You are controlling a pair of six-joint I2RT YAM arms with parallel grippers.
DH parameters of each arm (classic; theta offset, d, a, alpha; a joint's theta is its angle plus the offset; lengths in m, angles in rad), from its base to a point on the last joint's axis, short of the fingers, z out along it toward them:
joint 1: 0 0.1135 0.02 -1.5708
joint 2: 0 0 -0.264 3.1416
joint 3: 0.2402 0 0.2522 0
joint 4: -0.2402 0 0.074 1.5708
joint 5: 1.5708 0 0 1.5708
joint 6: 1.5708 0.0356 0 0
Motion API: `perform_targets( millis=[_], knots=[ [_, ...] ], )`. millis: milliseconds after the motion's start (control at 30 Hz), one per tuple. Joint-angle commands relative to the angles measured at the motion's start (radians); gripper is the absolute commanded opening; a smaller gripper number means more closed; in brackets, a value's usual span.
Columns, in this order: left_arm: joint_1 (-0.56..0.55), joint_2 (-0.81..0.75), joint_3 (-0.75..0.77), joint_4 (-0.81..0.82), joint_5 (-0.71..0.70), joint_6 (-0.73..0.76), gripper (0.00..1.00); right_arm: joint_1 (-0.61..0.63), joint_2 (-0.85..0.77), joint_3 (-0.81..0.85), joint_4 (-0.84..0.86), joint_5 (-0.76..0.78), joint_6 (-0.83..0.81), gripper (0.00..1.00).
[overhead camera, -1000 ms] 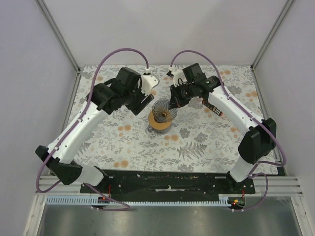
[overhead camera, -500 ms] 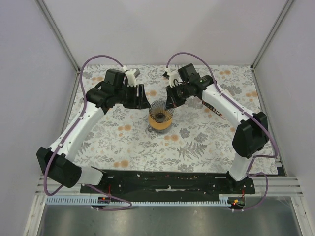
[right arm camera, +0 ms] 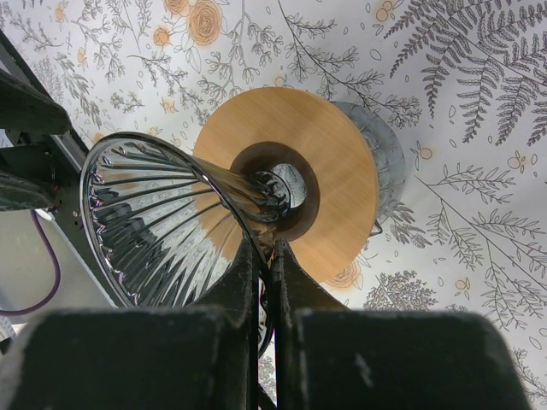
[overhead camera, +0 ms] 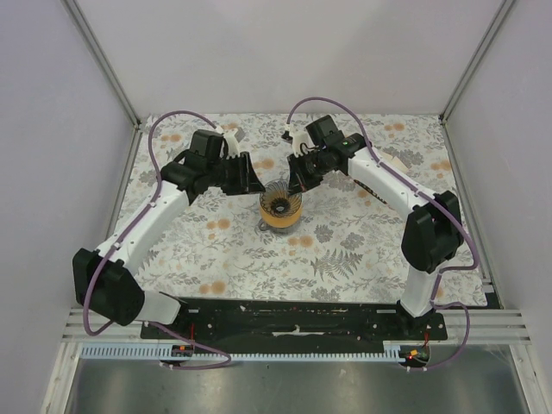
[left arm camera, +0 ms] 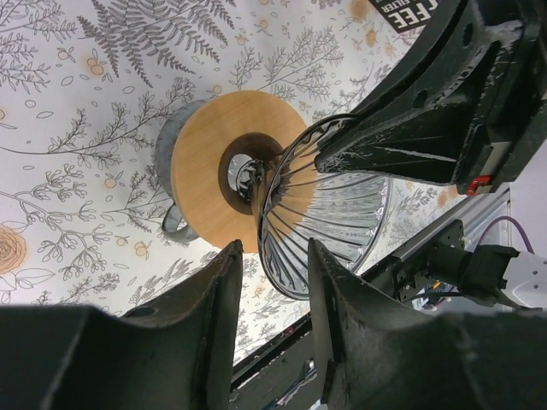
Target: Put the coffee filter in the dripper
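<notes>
From above: the dripper (overhead camera: 281,205) stands in the middle, mouth up, right between both claws, so neither arm is really nearer. The left claw (overhead camera: 252,178) is at its left rim and the right claw (overhead camera: 299,179) at its right.

Left wrist cam: fingers (left arm camera: 214,316) are spread partway and straddle the rim, not touching it as far as I can tell.

Right wrist cam: fingertips (right arm camera: 241,295) are pressed together, pinching the glass rim.

The coffee filter is lying on the table, so neither claw has it.
</notes>
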Motion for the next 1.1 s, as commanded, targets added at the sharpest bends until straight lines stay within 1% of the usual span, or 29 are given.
perform_targets(
  millis=[0,100,333,367,400,467,533,900,1067],
  knots=[
    [0.005,0.010,-0.046,0.080,0.014,-0.053,0.42,0.001,0.007,0.048,0.020,0.006,-0.007,0.00],
    [0.005,0.026,-0.059,0.105,0.060,-0.067,0.42,0.001,0.016,0.051,0.015,0.007,-0.011,0.00],
    [0.005,0.056,-0.121,0.135,0.109,-0.105,0.35,0.001,0.038,0.040,0.018,0.021,-0.014,0.00],
    [0.005,0.062,-0.126,0.135,0.100,-0.104,0.31,0.001,0.042,0.040,0.015,0.020,-0.014,0.00],
    [0.005,0.065,-0.131,0.134,0.092,-0.105,0.26,0.001,0.045,0.042,0.015,0.018,-0.016,0.00],
    [0.006,0.073,-0.137,0.132,0.076,-0.111,0.10,0.001,0.053,0.040,0.016,0.018,-0.016,0.00],
    [0.005,0.082,-0.140,0.126,0.068,-0.114,0.02,-0.001,0.057,0.034,0.015,0.021,-0.016,0.00],
    [0.008,0.147,-0.187,0.118,0.039,-0.141,0.02,-0.011,0.107,-0.016,0.023,0.000,-0.021,0.00],
    [0.012,0.193,-0.203,0.097,-0.001,-0.136,0.02,-0.015,0.133,-0.045,0.035,0.006,-0.016,0.00]
  ],
)
